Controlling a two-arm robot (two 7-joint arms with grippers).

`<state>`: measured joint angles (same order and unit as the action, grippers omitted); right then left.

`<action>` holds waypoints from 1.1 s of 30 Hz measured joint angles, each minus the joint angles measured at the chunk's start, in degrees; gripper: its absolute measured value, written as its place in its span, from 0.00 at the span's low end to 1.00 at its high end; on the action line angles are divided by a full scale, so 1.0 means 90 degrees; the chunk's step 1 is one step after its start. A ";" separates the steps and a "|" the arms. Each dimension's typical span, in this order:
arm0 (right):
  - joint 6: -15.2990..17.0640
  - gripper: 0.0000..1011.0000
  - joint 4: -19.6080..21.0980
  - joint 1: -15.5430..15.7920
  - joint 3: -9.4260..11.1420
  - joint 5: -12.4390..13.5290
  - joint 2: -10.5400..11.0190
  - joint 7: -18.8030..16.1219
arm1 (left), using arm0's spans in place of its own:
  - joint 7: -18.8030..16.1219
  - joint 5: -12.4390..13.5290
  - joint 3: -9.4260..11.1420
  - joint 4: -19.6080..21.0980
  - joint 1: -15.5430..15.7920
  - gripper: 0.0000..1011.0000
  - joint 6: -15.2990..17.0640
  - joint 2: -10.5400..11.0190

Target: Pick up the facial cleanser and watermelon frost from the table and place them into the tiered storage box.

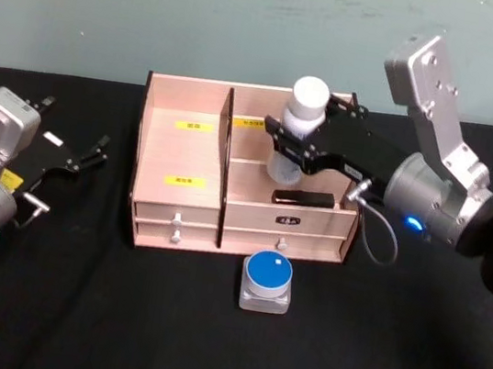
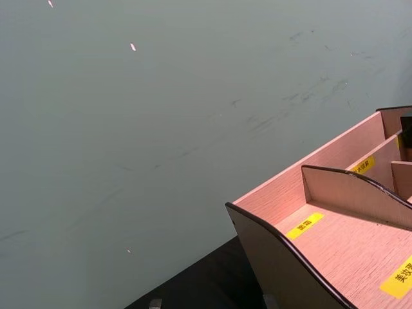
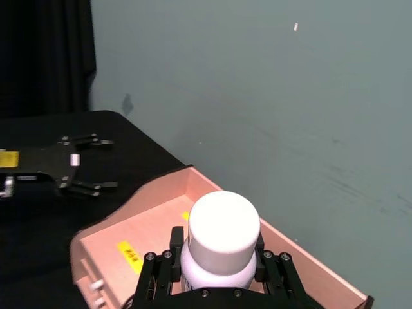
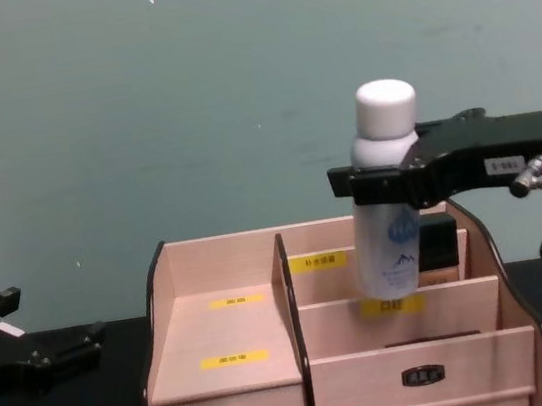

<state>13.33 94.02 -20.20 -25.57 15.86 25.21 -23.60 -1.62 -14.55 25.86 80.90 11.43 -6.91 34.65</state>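
Observation:
The facial cleanser (image 1: 301, 118), a white bottle with a white cap and blue print, hangs upright with my right gripper (image 1: 294, 145) shut around its body. Its base (image 4: 391, 282) is level with the dividers over the rear right compartments of the tiered storage box (image 1: 182, 152), a light wooden organiser with yellow labels and small drawers. In the right wrist view the cap (image 3: 223, 225) sits between my fingers (image 3: 158, 273). A small grey container with a round blue lid (image 1: 266, 280), which I take for the watermelon frost, stands on the table before the box. My left gripper (image 1: 76, 129) rests open at far left.
A black cloth covers the table (image 1: 406, 357). A flat black item (image 1: 303, 198) lies in the box's right middle tier, and a dark item (image 4: 440, 240) stands in the rear right compartment behind the bottle. A grey-green wall (image 4: 186, 104) rises close behind the box.

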 joint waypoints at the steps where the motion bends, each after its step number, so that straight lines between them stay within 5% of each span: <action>1: -0.0007 0.59 -0.0055 -0.0036 -0.0005 -0.0015 -0.0026 0.0005 | 0.0000 0.0000 0.0000 0.0000 0.0000 1.00 0.0000 0.0000; 15: -0.0163 0.59 -0.1091 -0.0707 -0.0163 -0.0304 -0.0533 -0.0008 | 0.0000 0.0000 0.0000 0.0000 0.0000 1.00 0.0000 0.0000; 33: -0.0278 0.59 -0.1745 -0.1112 -0.0275 -0.0428 -0.0883 -0.0151 | 0.0000 0.0000 0.0000 0.0000 0.0000 1.00 0.0000 0.0000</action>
<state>10.82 78.31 -30.21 -28.05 12.01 17.26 -24.96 -1.62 -14.55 25.86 80.90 11.43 -6.91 34.64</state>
